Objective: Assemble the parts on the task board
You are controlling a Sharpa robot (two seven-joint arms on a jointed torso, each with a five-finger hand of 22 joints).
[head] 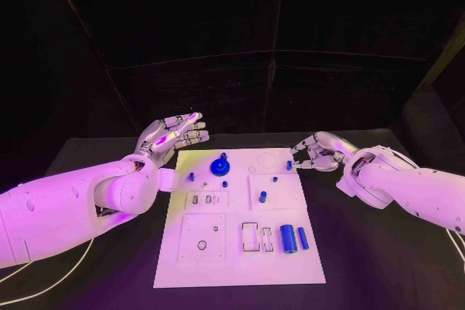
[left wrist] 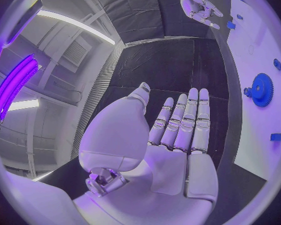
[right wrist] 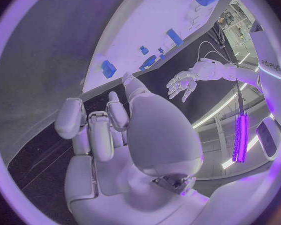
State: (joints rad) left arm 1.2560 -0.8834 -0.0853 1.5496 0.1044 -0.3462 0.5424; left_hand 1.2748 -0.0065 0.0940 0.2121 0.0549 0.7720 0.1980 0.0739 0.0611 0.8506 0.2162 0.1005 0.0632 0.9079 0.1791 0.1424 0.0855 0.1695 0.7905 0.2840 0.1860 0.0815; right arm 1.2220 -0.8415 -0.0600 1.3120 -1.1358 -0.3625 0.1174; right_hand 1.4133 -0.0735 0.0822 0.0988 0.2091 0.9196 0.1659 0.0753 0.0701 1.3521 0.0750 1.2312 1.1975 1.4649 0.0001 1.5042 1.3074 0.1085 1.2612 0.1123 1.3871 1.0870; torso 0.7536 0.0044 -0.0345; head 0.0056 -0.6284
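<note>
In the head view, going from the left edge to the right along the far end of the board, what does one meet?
Left hand → blue gear → small blue peg → right hand.

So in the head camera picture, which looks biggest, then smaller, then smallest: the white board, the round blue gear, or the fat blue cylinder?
1. The task board, by far the largest.
2. The blue gear and the blue cylinder look about alike in size. The cylinder lies nearer the camera, so I would not rank those two.
</note>
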